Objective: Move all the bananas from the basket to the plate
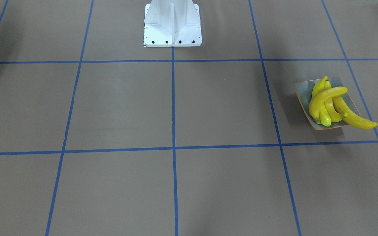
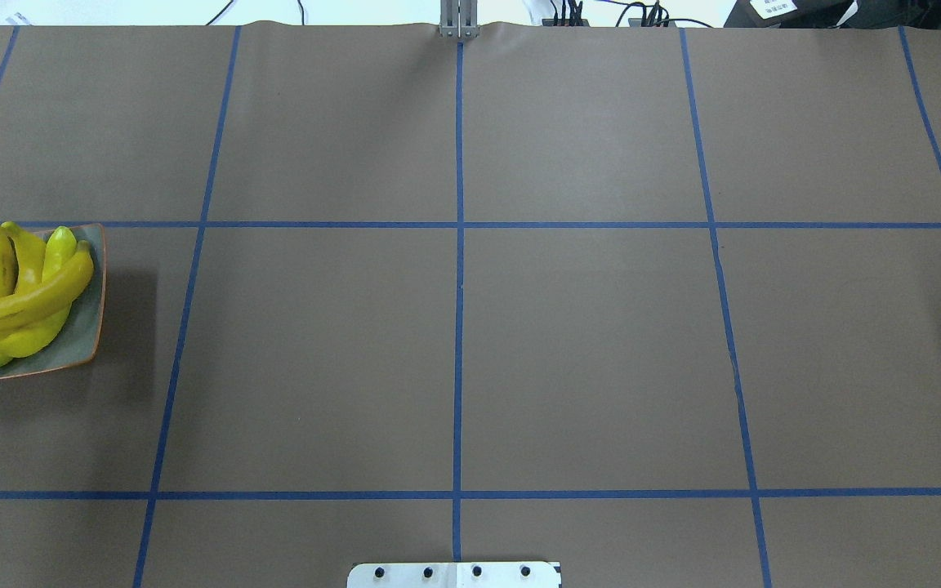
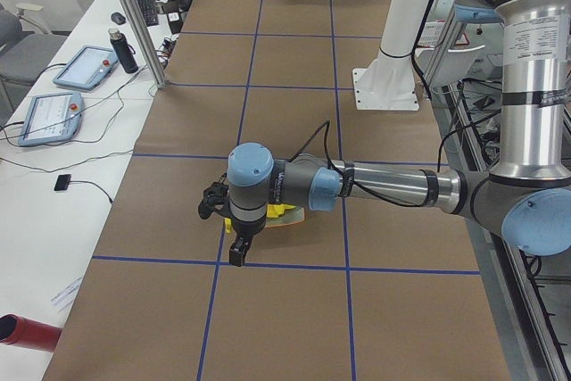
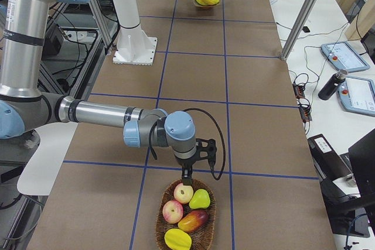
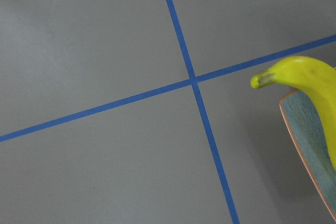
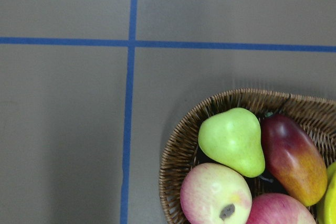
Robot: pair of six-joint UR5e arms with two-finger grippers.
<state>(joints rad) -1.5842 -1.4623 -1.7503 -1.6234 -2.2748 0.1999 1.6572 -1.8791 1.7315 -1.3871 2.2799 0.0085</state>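
Note:
Several yellow bananas (image 1: 326, 101) lie piled on the square grey-green plate (image 1: 302, 90) at the table's end on my left; one banana overhangs its edge. They also show in the overhead view (image 2: 21, 294) on the plate (image 2: 82, 347). My left gripper (image 3: 237, 254) hangs just beside the plate; I cannot tell if it is open or shut. The left wrist view shows one banana tip (image 5: 310, 77) and the plate rim (image 5: 310, 129). My right gripper (image 4: 187, 175) hovers at the rim of the wicker basket (image 4: 161, 215); I cannot tell if it is open or shut.
The basket (image 6: 178, 145) holds a green pear (image 6: 233, 140), apples and a mango. The white robot pedestal (image 1: 172, 23) stands midway along the table's long edge. A metal post (image 3: 134, 15), tablets and a bottle stand on the side bench. A red cylinder (image 3: 27, 332) lies there too.

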